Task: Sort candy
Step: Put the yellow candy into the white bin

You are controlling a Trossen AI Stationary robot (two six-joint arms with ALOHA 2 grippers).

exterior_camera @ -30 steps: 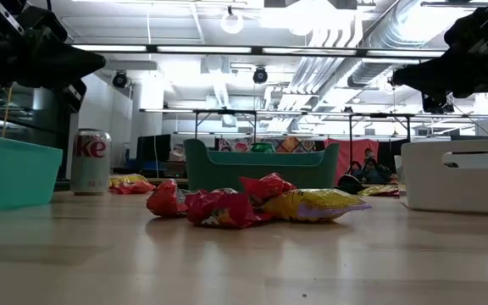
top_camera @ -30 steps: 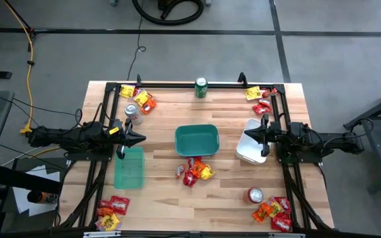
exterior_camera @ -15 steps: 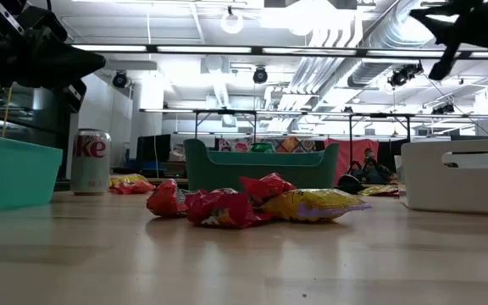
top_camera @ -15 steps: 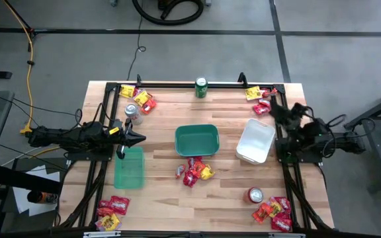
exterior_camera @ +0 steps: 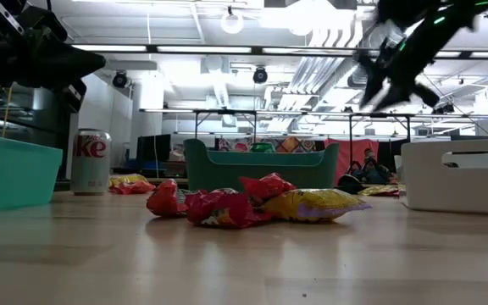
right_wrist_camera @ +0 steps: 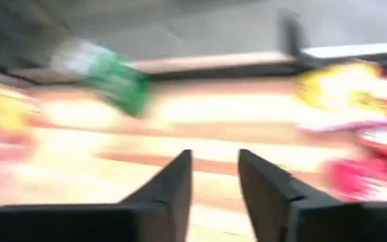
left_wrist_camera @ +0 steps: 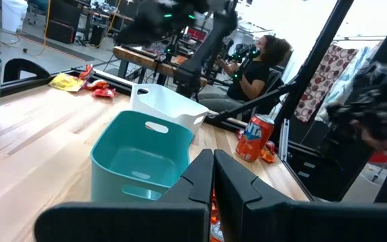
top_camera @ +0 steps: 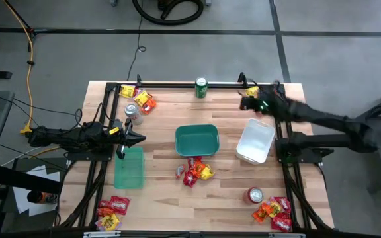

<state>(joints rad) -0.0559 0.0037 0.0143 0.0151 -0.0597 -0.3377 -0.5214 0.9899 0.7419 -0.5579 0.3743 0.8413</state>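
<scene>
High view: the right claw (top_camera: 247,103) hovers parted and empty beside the far-right candy (top_camera: 254,93); the left claw (top_camera: 136,138) is clenched by a green bin (top_camera: 129,167). Low view: shiny candy (exterior_camera: 227,206) on the wooden tabletop (exterior_camera: 244,263); a can (exterior_camera: 91,161) reads "ke". Right wrist view: fingers (right_wrist_camera: 173,185) apart, nothing between.

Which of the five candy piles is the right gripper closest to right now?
The pile at the table's far right corner, beyond the white bin. The right gripper, jaws apart, hovers right beside it; the other piles lie much farther off.
</scene>
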